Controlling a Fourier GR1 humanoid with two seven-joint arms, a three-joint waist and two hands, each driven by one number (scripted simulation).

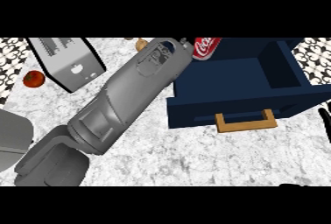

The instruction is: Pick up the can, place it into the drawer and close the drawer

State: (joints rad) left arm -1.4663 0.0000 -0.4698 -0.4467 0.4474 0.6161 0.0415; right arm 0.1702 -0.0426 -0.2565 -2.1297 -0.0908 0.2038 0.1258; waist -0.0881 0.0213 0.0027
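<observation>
**Can at the drawer's back-left corner, left arm holding it**

Can (205,47): one, red, white script logo reads like Coca-Cola, only partly legible. It sits at the upper left corner of the drawer (239,78), tilted, partly cut off by the arm and the view's top edge. Can't tell if it is inside the drawer or just over its rim.

Largest first:
- Counter (194,157): white-grey marble top, patterned black-and-white tile at the left and right edges.
- Left forearm (123,100): one grey arm runs diagonally from the lower left up to the can. The wrist end sits right beside the can; the left hand itself is hidden past the wrist, so fingers can't be read.
- Drawer: one, dark blue, pulled open, interior visible, one tan wooden handle (246,121) on the front.
- Toaster (68,61): one, silver, upper left, slots up, no readable label.
- Grey object (13,135) at left edge, cut off, unidentifiable.
- Right hand (325,122): only a black sliver at the right edge, state unreadable.
- Tomato (34,79): one, red, left of the toaster.
- Small tan item (140,42) at top edge, unclear.
</observation>
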